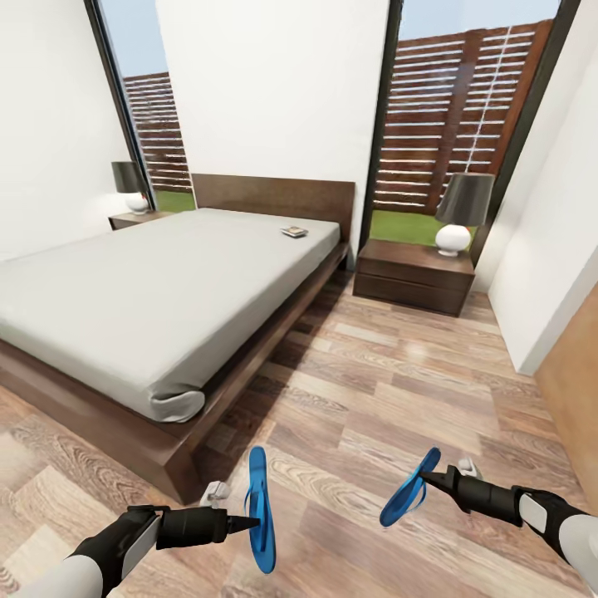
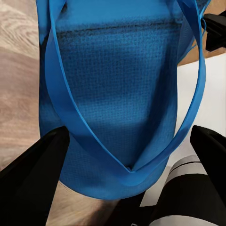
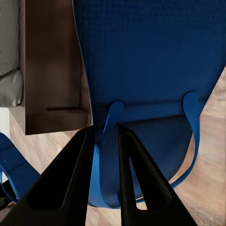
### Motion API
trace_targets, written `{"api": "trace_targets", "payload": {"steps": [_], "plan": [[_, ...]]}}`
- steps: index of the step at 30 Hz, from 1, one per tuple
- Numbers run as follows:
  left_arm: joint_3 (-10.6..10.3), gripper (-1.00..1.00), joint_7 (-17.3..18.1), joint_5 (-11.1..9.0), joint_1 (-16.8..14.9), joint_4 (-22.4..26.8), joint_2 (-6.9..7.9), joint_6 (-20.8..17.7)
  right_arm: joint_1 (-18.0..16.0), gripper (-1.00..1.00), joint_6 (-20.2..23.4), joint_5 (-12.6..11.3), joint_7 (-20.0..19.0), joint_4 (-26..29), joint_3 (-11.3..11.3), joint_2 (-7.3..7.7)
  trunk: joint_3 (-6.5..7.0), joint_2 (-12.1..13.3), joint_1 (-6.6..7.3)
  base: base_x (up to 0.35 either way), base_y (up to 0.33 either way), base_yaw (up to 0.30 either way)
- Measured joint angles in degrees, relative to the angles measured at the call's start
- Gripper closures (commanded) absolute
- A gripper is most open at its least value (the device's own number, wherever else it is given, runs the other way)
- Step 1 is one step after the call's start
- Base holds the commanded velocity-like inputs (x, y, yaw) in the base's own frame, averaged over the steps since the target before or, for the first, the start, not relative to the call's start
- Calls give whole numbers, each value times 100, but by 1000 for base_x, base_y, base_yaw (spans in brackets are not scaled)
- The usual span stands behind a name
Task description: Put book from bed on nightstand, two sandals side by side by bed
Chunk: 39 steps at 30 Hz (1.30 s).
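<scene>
Both blue sandals are held in the air above the floor by the bed's near corner. My left gripper (image 1: pixel 254 523) is shut on one sandal (image 1: pixel 260 511), which hangs edge-on; its black fingers (image 2: pixel 35 181) flank that sandal (image 2: pixel 117 94) in the left wrist view. My right gripper (image 1: pixel 423 477) is shut on the other sandal (image 1: pixel 409 488), tilted; its fingers (image 3: pixel 70 183) pinch the sandal (image 3: pixel 150 61) beside a strap. The book (image 1: pixel 294 232) lies on the bed's mattress (image 1: pixel 149 291) near the headboard. One nightstand (image 1: pixel 414 274) stands right of the bed, another nightstand (image 1: pixel 133 219) left of it.
Each nightstand carries a lamp (image 1: pixel 459 212), the left one a lamp (image 1: pixel 131 184). The dark bed frame corner (image 1: pixel 178 465) juts out just ahead of my left arm. Wood-plank floor (image 1: pixel 374 390) runs between the bed and the right wall (image 1: pixel 548 274).
</scene>
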State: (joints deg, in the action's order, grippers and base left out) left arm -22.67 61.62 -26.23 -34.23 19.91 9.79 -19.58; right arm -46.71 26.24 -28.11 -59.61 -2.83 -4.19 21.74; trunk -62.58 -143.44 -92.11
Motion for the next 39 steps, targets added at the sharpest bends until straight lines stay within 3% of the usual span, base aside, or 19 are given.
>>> {"api": "trace_targets", "payload": {"steps": [39], "plan": [[9, 100, 2, 0, 0, -6, 35, -4, 3, 100, 2, 0, 0, 1, 14, -4, 0, 0, -1, 123, -144, 153]]}}
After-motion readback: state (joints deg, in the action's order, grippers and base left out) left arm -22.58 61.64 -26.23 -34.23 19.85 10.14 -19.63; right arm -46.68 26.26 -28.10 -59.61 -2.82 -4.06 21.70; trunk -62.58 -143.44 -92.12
